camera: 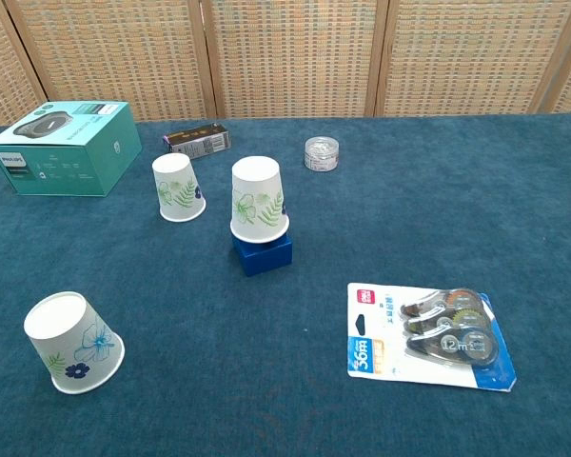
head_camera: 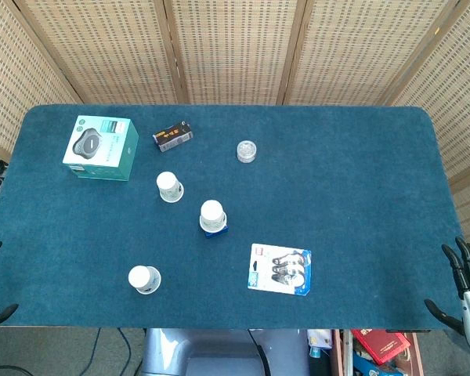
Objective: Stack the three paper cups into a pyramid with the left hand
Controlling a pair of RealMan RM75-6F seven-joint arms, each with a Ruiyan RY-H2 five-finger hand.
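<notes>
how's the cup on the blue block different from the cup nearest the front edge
The cup on the blue block stands raised on the blue block near the table's middle; the front cup sits directly on the table, nearer the robot's left side. The raised cup carries green leaf and flower prints; the front cup shows blue flowers. The front cup stands straight, and so does the other. Both are white paper cups, upside down, untouched.
</notes>
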